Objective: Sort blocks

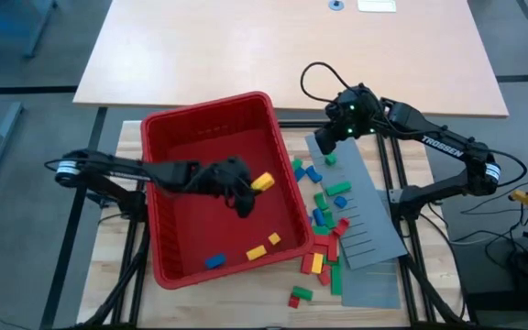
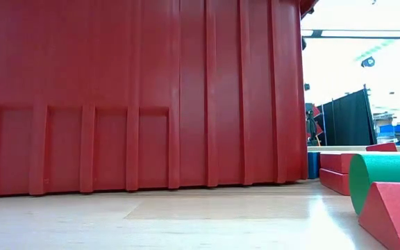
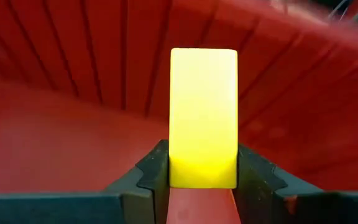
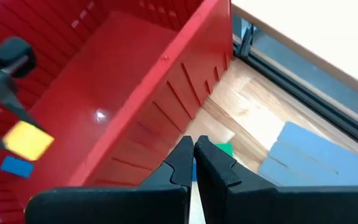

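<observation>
Seen from overhead, the left gripper (image 1: 250, 191) hangs inside the red bin (image 1: 168, 124), its fingers clamped on a yellow block (image 1: 262, 181) held above the bin floor. The left wrist camera shows what the overhead view cannot: the yellow block (image 3: 203, 116) stands upright between the two dark fingers (image 3: 154, 171), pinched at its lower end, with the bin's ribbed red wall (image 3: 73, 68) behind it.

On the bin floor lie two more yellow blocks (image 1: 257, 251) and a blue block (image 1: 214, 261), near the corner closest to the table's front edge. Most of the blocks (image 1: 324, 215), in red, green, blue and yellow, are scattered on the wooden table (image 1: 122, 147) just beside the bin, some lying on a grey slotted panel (image 1: 369, 229).

The right gripper (image 1: 326, 137) hovers over the far end of that panel, near a green block (image 1: 331, 159). Its own wrist camera shows the fingertips (image 4: 182, 155) pressed together on nothing, the bin's outer wall (image 4: 166, 106) and a green block (image 4: 222, 148) below, and, farther off inside the bin, the left gripper (image 4: 8, 93) with the yellow block (image 4: 28, 140) and a blue block (image 4: 16, 166).

The table-level camera sees neither gripper: only the bin's wall (image 2: 137, 97) filling the picture, with red pieces (image 2: 342, 170) and a green rounded piece (image 2: 387, 177) at the side.
</observation>
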### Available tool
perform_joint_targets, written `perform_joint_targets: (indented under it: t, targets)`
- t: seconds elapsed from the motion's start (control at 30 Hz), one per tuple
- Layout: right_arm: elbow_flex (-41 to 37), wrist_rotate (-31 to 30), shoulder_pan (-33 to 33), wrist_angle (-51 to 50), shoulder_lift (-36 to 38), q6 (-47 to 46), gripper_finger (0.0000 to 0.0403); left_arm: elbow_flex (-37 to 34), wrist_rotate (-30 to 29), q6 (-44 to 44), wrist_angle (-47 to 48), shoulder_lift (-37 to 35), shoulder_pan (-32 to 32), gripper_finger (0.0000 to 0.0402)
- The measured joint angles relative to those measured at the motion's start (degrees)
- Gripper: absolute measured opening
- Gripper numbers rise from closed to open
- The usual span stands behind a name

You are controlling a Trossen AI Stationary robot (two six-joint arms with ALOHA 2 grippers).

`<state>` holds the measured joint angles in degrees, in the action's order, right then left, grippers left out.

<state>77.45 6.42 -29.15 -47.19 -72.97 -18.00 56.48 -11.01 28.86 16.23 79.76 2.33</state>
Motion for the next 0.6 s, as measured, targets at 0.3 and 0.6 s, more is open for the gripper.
perform_joint_targets:
  t: [0.3,0.6]
  targets:
    - [0.0,0.0,0.0,3.4,0.0,-0.9,0.0000,12.7,-0.5,-8.2,0.1,2.2,-1.9,0.0112]
    - [0.0,0.1,0.0,3.4,0.0,-1.6,0.0000,30.2,6.9,-14.8,0.5,16.5,-1.9,0.0112]
